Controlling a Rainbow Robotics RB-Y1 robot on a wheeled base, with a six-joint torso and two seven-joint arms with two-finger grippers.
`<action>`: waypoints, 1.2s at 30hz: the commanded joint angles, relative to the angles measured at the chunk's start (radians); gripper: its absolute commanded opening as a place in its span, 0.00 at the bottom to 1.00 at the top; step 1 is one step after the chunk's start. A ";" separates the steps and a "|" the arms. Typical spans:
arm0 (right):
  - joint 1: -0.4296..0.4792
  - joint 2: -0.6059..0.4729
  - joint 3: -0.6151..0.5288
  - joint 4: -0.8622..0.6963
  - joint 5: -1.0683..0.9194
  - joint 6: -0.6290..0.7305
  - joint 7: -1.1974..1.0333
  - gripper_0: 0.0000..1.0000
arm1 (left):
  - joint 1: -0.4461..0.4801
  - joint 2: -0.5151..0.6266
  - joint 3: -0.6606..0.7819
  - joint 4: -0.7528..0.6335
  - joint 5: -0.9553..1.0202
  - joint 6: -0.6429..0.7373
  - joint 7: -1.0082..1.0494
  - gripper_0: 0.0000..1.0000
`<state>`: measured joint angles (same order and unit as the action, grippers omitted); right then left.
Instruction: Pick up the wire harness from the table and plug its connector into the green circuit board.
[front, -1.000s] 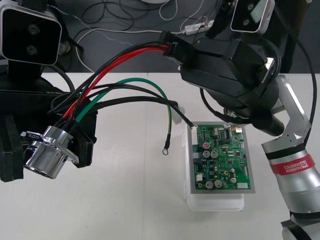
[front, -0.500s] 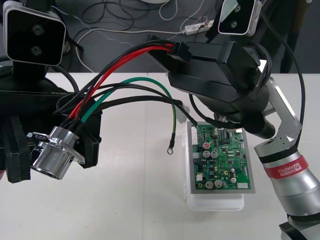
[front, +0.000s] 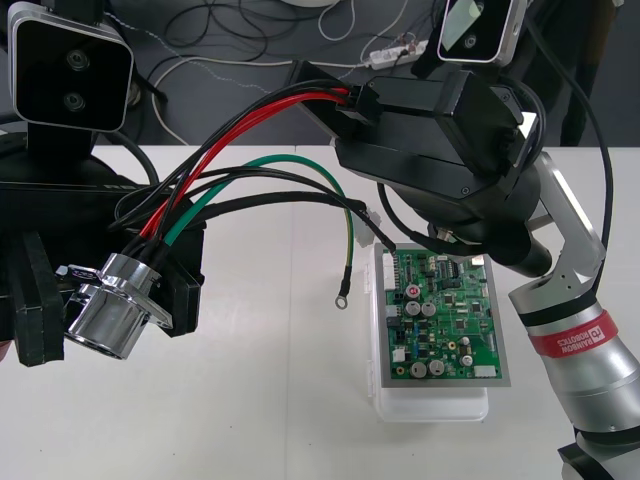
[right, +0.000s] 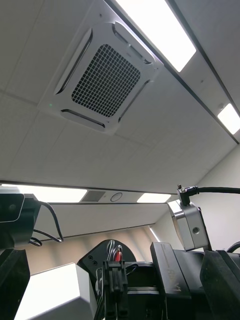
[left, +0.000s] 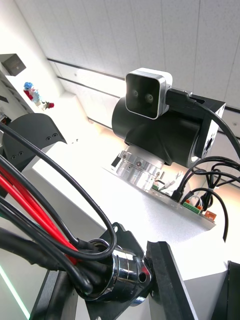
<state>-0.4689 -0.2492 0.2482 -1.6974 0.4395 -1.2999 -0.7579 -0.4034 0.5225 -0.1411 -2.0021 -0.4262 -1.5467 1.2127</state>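
The wire harness (front: 240, 135) hangs in the air between both grippers, above the table. My left gripper (front: 105, 320) at the left is shut on its round metal socket (front: 108, 312); in the left wrist view the socket (left: 122, 272) sits against a black finger (left: 167, 282). My right gripper (front: 345, 108) at the top centre is open around the black plug (front: 352, 98), which shows with red wires in the right wrist view (right: 116, 282). The green circuit board (front: 440, 320) lies on its white base (front: 430, 405), below and to the right of the plug.
A green wire with a ring terminal (front: 342, 296) dangles just left of the board. A black branch ends at the board's far-left corner. The right arm's ringed link (front: 575, 340) rises beside the board. The right gripper (left: 160, 130) with its camera faces the left wrist view.
The right gripper has moved left and slightly down. The left gripper with the socket has shifted a little up and right. Over the last half second little has moved.
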 joint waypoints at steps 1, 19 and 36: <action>-0.033 0.018 0.020 -0.044 -0.015 -0.002 0.034 0.51 | 0.015 -0.018 -0.014 -0.033 -0.005 -0.024 -0.055 0.00; -0.033 0.018 0.020 -0.044 -0.035 -0.001 0.038 0.00 | 0.018 -0.018 -0.015 -0.033 -0.008 -0.024 -0.053 0.00; -0.033 0.018 0.020 -0.044 -0.038 0.010 0.040 0.00 | 0.020 -0.018 -0.014 -0.033 -0.003 -0.024 -0.042 0.94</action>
<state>-0.4689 -0.2492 0.2482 -1.7016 0.4194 -1.2999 -0.7576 -0.4033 0.5224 -0.1411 -2.0021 -0.4293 -1.5467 1.2127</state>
